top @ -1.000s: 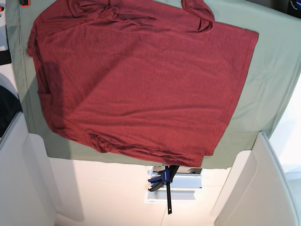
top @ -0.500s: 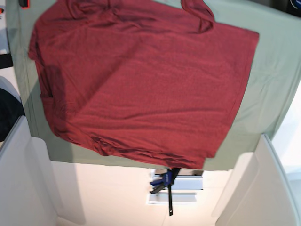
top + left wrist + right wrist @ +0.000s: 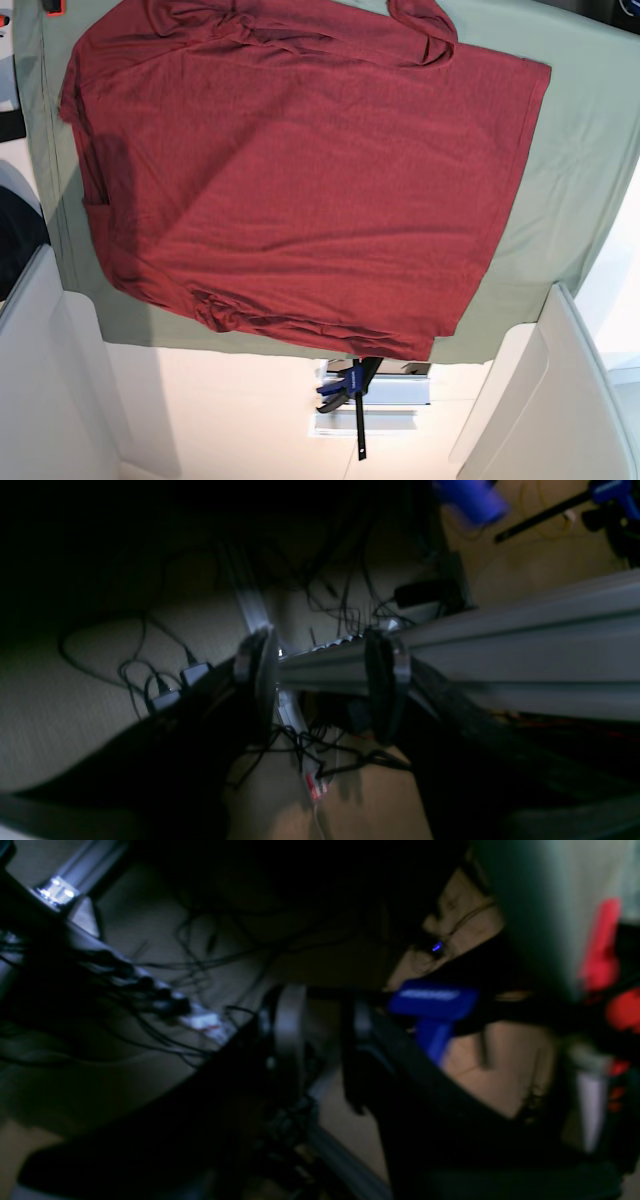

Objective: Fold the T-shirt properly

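Lying flat on green cloth (image 3: 590, 150), T-shirt (image 3: 300, 180), both hands (image 3: 320, 690) (image 3: 320, 1040) parted, seemingly empty

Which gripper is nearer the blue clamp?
Right, it seems. The blue clamp sits just beside the right gripper; from the left gripper it appears small and far, up in the corner.

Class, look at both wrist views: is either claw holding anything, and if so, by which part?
Nothing is held. The left claw and the right claw both stand open and empty below the table, while the T-shirt lies untouched on the green cloth.
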Controlling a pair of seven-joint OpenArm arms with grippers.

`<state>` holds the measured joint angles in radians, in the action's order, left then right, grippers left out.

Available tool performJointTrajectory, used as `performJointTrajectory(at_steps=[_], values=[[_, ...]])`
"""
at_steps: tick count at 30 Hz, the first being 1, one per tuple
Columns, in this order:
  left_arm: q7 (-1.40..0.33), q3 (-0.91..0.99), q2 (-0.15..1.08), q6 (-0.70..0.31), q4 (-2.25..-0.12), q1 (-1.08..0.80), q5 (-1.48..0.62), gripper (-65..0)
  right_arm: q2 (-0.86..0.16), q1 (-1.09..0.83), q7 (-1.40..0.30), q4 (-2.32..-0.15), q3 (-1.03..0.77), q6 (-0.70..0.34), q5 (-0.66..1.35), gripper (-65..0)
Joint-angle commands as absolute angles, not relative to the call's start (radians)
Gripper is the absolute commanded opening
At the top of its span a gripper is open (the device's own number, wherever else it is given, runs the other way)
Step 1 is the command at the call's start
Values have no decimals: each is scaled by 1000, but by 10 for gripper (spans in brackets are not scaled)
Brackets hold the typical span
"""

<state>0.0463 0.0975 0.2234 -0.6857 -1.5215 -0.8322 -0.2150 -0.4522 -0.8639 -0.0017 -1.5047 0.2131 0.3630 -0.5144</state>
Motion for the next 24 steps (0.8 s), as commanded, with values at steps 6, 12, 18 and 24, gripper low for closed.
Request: performJointTrajectory(at_steps=[6,12,18,24], values=[[-28,102,236,-698,-1705,-903,-224,-332,-578,-943,-13,-1670,212,373,-608,-529],[-137,108,237,-698,-1911,-954,-225,-332,-696,-994,-94,-1836,212,373,-676,-513],[-204,119,282,-698,-2118,-1009,-228,-332,-766,-992,-184,-1939,212,370,-690,-350],[-207,119,351,-698,-2192,-1017,-228,-332,-785,-967,-184,-1964,211,370,-679,-341]])
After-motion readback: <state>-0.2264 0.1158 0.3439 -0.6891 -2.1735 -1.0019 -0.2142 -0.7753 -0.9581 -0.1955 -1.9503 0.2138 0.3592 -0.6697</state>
